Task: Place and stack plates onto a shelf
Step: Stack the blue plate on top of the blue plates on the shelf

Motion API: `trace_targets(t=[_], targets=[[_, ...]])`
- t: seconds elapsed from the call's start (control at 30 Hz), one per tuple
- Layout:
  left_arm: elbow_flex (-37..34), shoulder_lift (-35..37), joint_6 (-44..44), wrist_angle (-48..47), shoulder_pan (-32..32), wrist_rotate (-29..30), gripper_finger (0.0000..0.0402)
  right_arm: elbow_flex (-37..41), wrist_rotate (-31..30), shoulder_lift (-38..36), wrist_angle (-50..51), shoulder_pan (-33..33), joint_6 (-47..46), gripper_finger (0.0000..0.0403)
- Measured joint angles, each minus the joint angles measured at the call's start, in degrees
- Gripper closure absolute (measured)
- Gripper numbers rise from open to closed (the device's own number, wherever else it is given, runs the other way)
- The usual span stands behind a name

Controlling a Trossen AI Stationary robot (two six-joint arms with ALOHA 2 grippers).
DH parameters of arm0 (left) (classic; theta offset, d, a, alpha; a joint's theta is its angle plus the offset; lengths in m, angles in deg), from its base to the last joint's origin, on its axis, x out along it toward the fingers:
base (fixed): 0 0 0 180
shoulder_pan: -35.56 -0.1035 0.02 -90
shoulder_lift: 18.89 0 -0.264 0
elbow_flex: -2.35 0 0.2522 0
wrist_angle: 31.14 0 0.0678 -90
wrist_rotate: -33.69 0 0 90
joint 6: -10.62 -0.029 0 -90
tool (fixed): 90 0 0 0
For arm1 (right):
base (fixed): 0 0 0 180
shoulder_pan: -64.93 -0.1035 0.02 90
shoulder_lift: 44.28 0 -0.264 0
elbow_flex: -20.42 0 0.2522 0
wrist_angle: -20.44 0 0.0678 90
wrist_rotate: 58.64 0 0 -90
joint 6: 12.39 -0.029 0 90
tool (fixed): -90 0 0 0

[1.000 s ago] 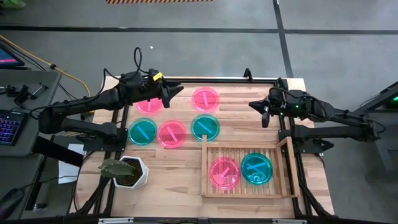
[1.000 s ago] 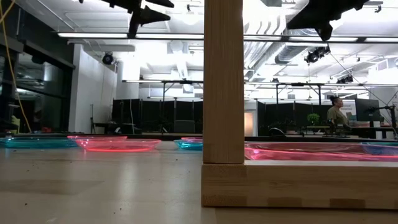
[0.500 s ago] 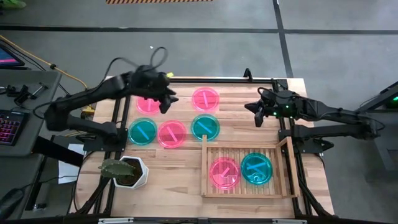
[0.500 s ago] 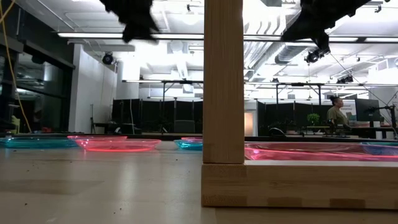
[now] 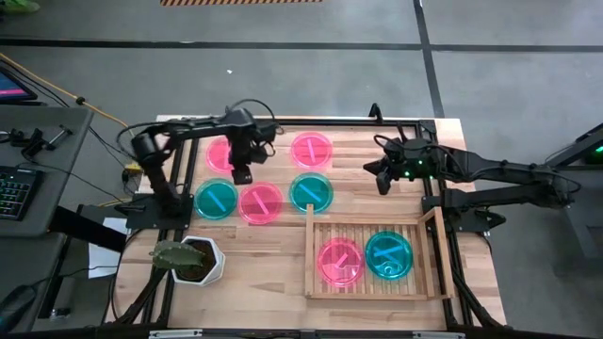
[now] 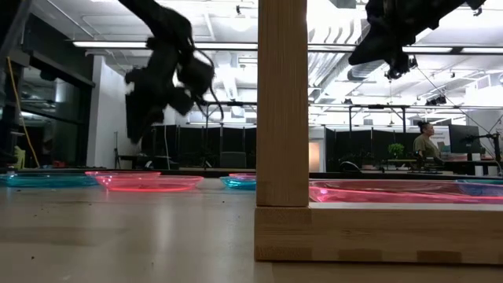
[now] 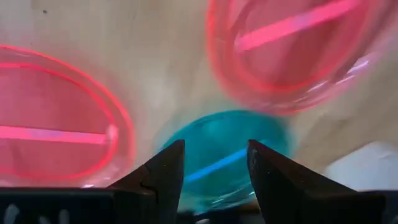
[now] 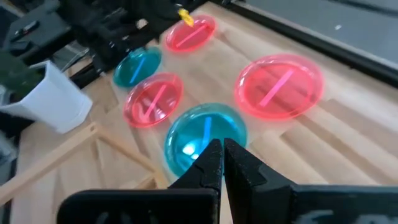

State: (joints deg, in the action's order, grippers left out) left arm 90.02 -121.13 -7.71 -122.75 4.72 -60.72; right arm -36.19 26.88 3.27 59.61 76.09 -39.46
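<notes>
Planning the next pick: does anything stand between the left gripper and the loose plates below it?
Nothing visible does. The open left gripper hangs over bare wooden table between two round translucent pink plates and a teal-blue plate.

The wooden worktop carries five loose plates: three pink, two teal. A slatted shelf and a white pot also rest there.

From table height I see the wooden post of the shelf block the middle of my view. My left wrist picture is smeared, and the blue plate sits partly behind the fingers.
</notes>
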Motion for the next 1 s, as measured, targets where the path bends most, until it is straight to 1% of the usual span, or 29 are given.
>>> trace_targets(t=[0.1, 0.27, 0.43, 0.5, 0.63, 0.83, 0.9, 1.0], targets=[[0.0, -4.6, -3.8, 0.5, 0.5, 3.5, 0.0241, 0.0, 1.8, 0.1, 0.0, 0.0, 0.0, 0.0402], [0.0, -9.2, -5.9, 1.1, 0.5, 3.7, 0.0241, 0.0, 1.9, 0.0, 0.0, 0.0, 0.1, 0.0402], [0.0, -10.5, -6.4, 3.6, 0.5, 3.5, 0.0241, 0.0, 1.9, 0.0, 0.0, 0.0, 0.1, 0.0402], [0.0, -10.4, -7.5, 4.0, 0.5, 2.4, 0.0241, 0.0, 1.9, 0.0, 0.0, 0.0, 0.1, 0.0402], [0.0, -10.4, -9.8, 3.9, 0.5, -1.5, 0.0241, 0.0, 1.9, 0.0, 0.0, 0.0, 0.0, 0.0402], [0.0, -10.4, -10.3, 2.9, 0.5, -3.1, 0.0241, 0.0, 1.9, 0.0, 0.0, 0.0, -1.1, 0.0402], [-0.1, -10.3, -10.4, 1.1, -0.4, -5.1, 0.0241, 0.0, 2.0, 0.0, 0.0, 0.0, -1.4, 0.0402], [-0.8, -8.2, -10.4, 2.6, -1.8, -6.6, 0.0241, 0.0, 1.9, 0.0, 0.0, -0.5, -1.4, 0.0402]])
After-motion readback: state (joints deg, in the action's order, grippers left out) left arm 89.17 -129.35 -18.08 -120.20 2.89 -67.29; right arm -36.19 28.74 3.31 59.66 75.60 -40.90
